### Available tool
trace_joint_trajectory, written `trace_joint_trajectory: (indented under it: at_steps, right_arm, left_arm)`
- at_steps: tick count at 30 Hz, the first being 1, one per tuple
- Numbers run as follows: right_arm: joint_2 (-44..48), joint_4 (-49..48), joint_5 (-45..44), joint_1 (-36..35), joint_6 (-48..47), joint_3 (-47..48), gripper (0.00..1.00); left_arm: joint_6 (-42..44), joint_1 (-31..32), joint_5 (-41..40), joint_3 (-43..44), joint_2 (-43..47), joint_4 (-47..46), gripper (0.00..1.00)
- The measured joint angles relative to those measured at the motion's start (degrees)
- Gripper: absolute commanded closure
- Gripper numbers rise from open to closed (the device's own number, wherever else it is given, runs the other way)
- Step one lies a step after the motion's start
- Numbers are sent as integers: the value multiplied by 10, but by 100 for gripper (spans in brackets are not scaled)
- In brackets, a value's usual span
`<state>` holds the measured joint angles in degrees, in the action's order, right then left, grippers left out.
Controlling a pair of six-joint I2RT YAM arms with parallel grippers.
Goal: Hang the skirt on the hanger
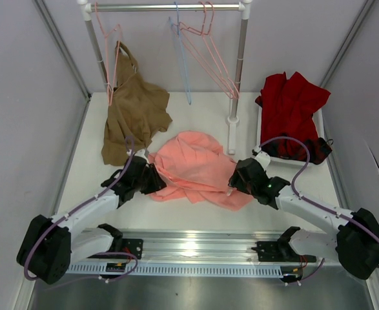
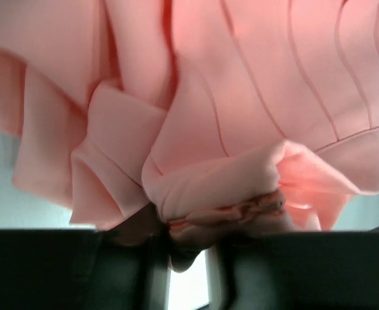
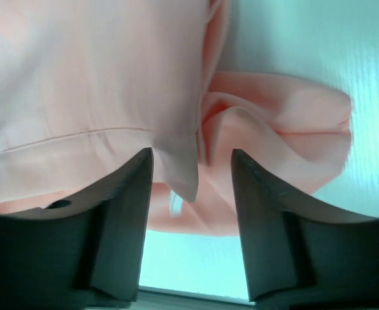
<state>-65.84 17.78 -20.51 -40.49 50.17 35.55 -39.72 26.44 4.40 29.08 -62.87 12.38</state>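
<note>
The salmon-pink skirt (image 1: 195,165) lies crumpled on the white table between my two arms. My left gripper (image 1: 152,179) is at its left edge. In the left wrist view, a bunched fold of the skirt (image 2: 241,97) presses against the left gripper (image 2: 189,258), whose jaws stand slightly apart with a bit of cloth hanging into the gap. My right gripper (image 1: 235,177) is at the skirt's right edge. In the right wrist view, it (image 3: 190,168) is open, and a corner of the skirt (image 3: 79,84) hangs loose between the fingers. The light blue hanger (image 1: 183,64) hangs on the rail at the back.
A tan-brown garment (image 1: 134,110) hangs from a pink hanger (image 1: 112,51) at the back left. More pink hangers (image 1: 208,51) hang on the rail (image 1: 170,7), beside the rack's post (image 1: 235,84). A dark red garment (image 1: 292,106) fills a white tray (image 1: 261,129) at the right.
</note>
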Motion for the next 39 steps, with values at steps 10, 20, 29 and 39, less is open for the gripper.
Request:
trace_joint_trajectory:
  at_steps: [10, 20, 29, 39]
  right_arm:
    - [52, 57, -15, -14, -24, 0, 34]
    - [26, 36, -12, -95, -131, 2, 36]
    - [-61, -1, -35, -102, -212, 9, 36]
    - [-68, 2, -77, -140, -263, 39, 37]
  left_arm:
    - [-3, -1, -9, -15, 80, 24, 42]
    - [-2, -1, -11, -7, 139, 86, 45]
    - [-1, -1, -5, 16, 161, 130, 46]
    - [8, -1, 11, 38, 186, 167, 44]
